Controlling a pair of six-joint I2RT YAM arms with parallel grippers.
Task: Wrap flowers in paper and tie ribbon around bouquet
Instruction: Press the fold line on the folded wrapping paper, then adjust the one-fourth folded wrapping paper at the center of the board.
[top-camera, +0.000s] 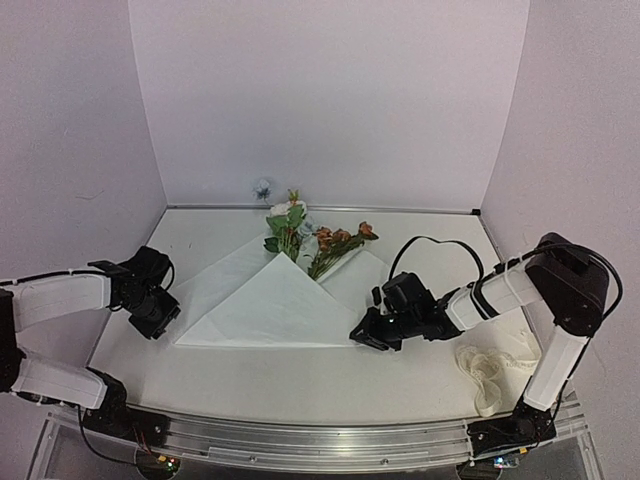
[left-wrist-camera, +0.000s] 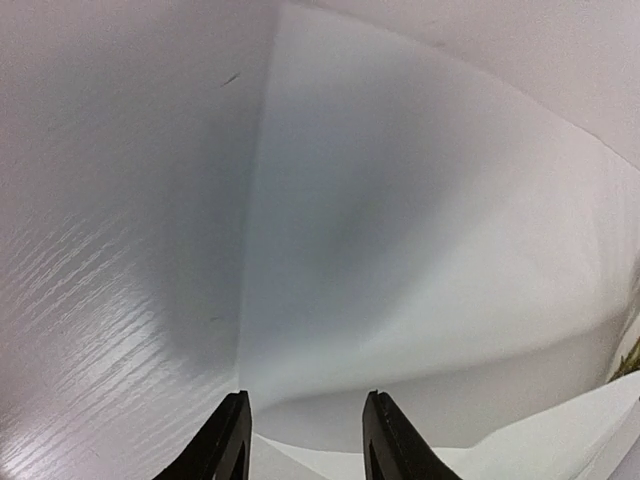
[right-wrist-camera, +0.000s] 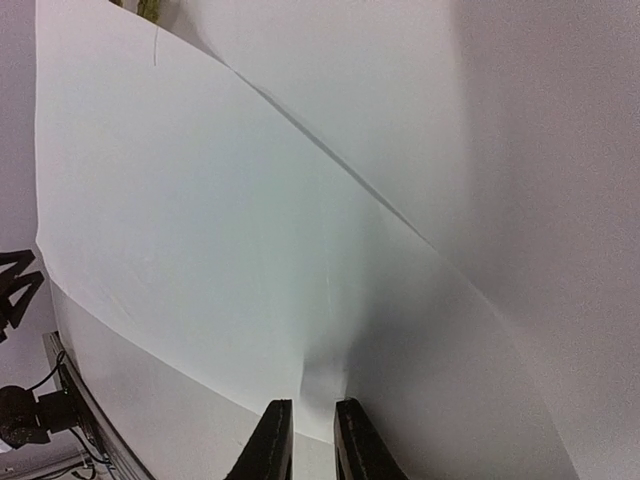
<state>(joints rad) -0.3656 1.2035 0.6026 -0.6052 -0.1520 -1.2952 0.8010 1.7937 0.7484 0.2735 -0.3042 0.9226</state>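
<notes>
The paper (top-camera: 275, 305) lies on the table folded into a white triangle over a wider layer. The flowers (top-camera: 300, 232) poke out past its far point, green leaves and rust blooms showing. My left gripper (top-camera: 165, 318) is at the paper's left corner; in the left wrist view it (left-wrist-camera: 307, 405) stands open, with the paper (left-wrist-camera: 400, 250) edge lying loose between its fingers. My right gripper (top-camera: 362, 335) is at the fold's right corner. In the right wrist view it (right-wrist-camera: 312, 410) is shut on the puckered paper (right-wrist-camera: 220, 220). The ribbon (top-camera: 484, 372) lies bunched at the near right.
White walls close in the table on the left, back and right. A metal rail (top-camera: 300, 440) runs along the near edge. The right arm's black cable (top-camera: 440, 243) loops above the table. A small pale blue flower shows against the back wall.
</notes>
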